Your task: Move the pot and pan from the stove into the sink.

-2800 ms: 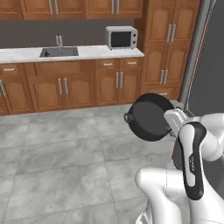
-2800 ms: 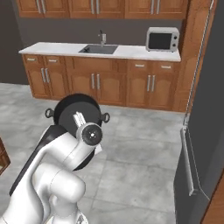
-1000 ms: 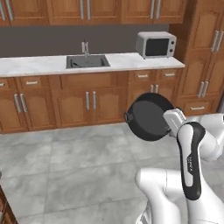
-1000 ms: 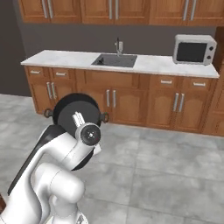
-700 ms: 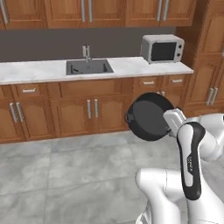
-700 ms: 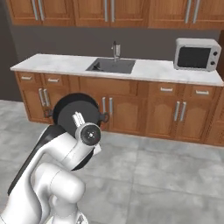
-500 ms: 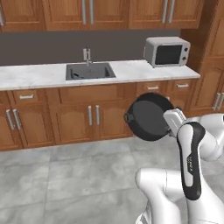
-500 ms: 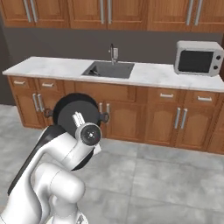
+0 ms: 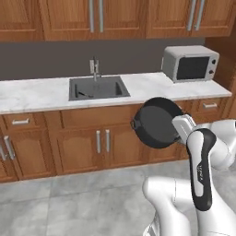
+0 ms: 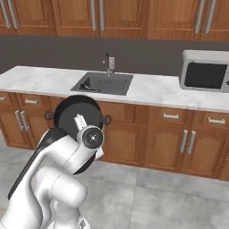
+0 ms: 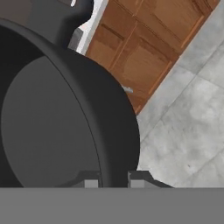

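Observation:
My gripper (image 11: 113, 181) is shut on the rim wall of the pot (image 11: 52, 127), one fingertip inside it and one outside. I carry the dark grey pot (image 9: 156, 122) tipped on its side at chest height, its open mouth facing the base cameras. It hangs in front of the wooden cabinets, to the right of and below the sink (image 9: 103, 85). From the right base view the pot (image 10: 74, 109) sits behind my hand, left of the sink (image 10: 112, 84). A thin dark streak lies in the basin; I cannot tell whether it is the pan. The stove is out of view.
A slim faucet (image 9: 94, 67) stands behind the basin on the white marble counter (image 9: 37, 94). A grey microwave (image 9: 190, 63) sits on the counter at the right. Wooden cabinet doors and drawers run below, with grey tiled floor (image 9: 69, 203) between me and them.
The whole scene has shifted and grown: the base has driven closer to the sink counter. The pot stays held in the same pose in front of the arm.

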Motion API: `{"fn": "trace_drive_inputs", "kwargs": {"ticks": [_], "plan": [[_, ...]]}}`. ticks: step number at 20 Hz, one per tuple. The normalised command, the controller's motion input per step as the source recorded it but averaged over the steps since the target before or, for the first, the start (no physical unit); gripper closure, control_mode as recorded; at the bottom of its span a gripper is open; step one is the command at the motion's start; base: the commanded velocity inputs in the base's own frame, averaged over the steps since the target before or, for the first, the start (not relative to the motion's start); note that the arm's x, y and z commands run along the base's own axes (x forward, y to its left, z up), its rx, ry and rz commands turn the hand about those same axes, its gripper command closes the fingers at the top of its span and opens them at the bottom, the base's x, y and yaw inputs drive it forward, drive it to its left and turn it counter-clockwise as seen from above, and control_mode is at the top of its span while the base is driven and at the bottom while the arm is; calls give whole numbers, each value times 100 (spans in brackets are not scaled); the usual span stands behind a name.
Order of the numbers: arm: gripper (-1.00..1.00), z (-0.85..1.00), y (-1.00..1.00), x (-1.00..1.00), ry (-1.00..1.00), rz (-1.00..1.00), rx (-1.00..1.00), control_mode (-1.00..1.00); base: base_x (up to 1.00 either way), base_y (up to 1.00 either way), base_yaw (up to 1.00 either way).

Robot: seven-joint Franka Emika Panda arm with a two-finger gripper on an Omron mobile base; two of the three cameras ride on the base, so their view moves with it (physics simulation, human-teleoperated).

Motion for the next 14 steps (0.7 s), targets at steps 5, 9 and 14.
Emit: {"fn": "trace_drive_inputs", "kwargs": {"ticks": [5,9,14], "plan": [[100,0,0,0,0,0,0,100,91,25,0],[100,0,0,0,0,0,0,100,90,29,0],[100,0,0,0,0,0,0,100,90,31,0]]}}
